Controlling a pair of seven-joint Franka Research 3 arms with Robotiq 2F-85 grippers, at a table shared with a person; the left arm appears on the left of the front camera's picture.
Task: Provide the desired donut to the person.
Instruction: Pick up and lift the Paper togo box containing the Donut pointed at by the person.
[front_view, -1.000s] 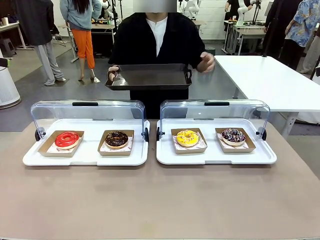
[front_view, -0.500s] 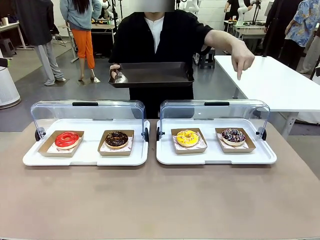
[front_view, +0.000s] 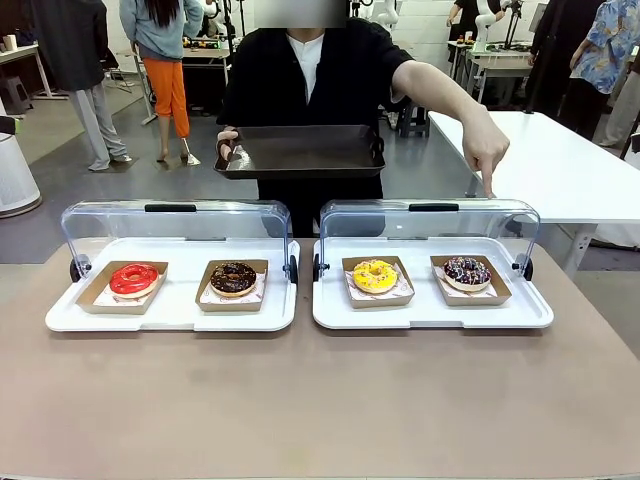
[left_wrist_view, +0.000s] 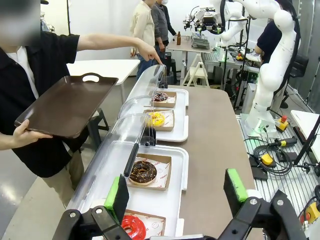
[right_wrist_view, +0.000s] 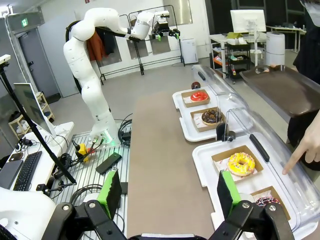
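Pointing down with the hand (front_view: 487, 150) that a second ago was open beside one end of the dark tray (front_view: 300, 152), the person (front_view: 310, 90) now has one fingertip at the top edge of the right clear cover (front_view: 430, 212); whether it touches the plastic I cannot tell. Half a second ago that hand was higher and farther out, so it has come in and lowered towards the case. The other hand (front_view: 228, 148) holds the tray level on its own. The fingertip sits just above the sprinkled dark donut (front_view: 467, 271), which lies in its card box at the right end of the right white tray (front_view: 430, 318), beside the yellow donut (front_view: 375, 276). The chocolate donut (front_view: 233, 278) and the red donut (front_view: 134, 279) under the left cover are well apart from the gesture. I take this to mean the choice has been made and the sprinkled one is wanted, though the yellow one is near enough that the aim deserves a careful check. None of the four donuts has moved, and both covers stand raised, leaving the front open. The left arm's fingers (left_wrist_view: 118, 194) are spread wide with nothing between them, high above the near end of the desk (front_view: 320, 400), and the right arm's fingers (right_wrist_view: 227, 192) are likewise wide apart and empty, so the pickup looks not yet begun; the right arm seems better placed for it
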